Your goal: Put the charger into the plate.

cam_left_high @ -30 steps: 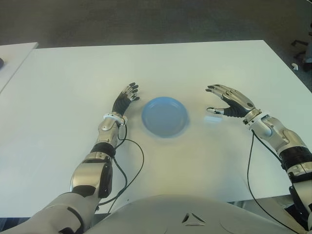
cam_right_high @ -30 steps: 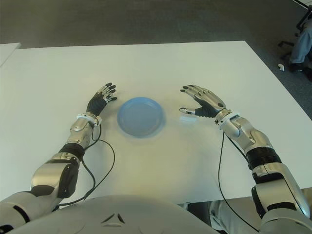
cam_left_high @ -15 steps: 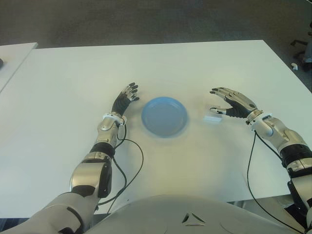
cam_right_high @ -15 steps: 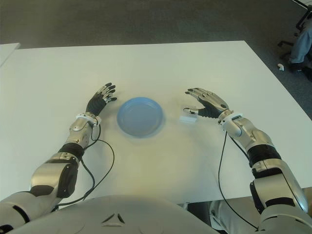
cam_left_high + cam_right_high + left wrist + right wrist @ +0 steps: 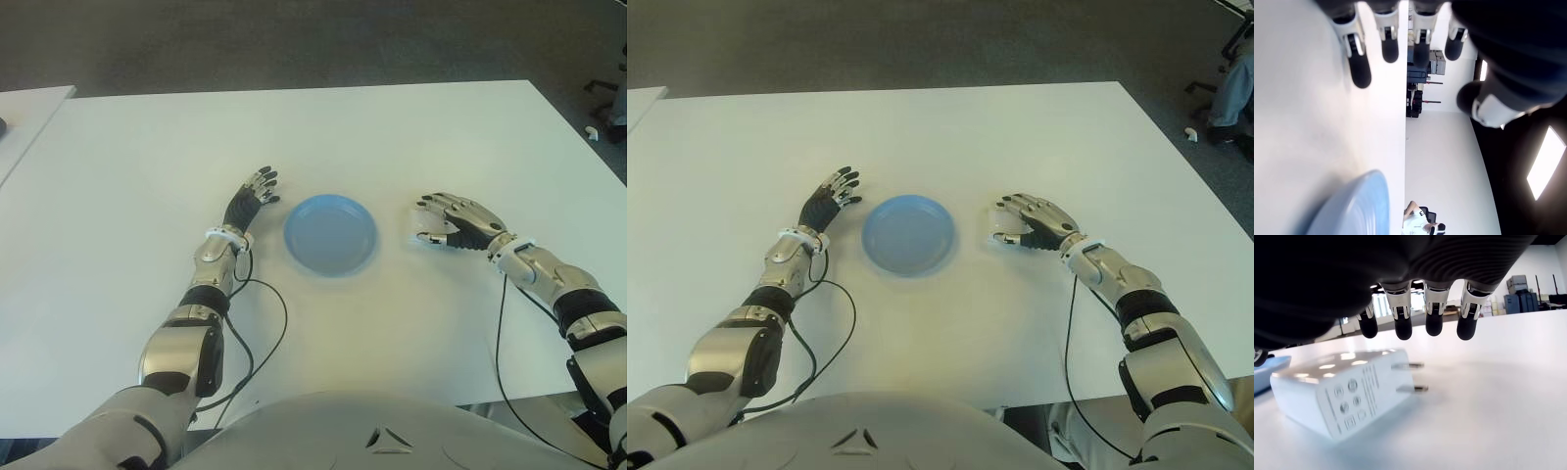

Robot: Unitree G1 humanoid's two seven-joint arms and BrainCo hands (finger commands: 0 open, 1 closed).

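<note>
Bench (image 5: 323,137): white, wide, mostly bare; dark floor at frame top.
Plate (image 5: 330,234): blue, frame centre.
Charger (image 5: 1344,390): flat on bench, right of plate.
Right hand (image 5: 453,221): spread over charger, gripping nothing.
Left hand (image 5: 251,199): relaxed, left of plate.

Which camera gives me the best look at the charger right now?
The right wrist view: the charger lies flat on the table, prongs and label clear, under the right hand's open fingers. In both eye views that hand covers nearly all of it, right of the plate. The left wrist view misses it.
</note>
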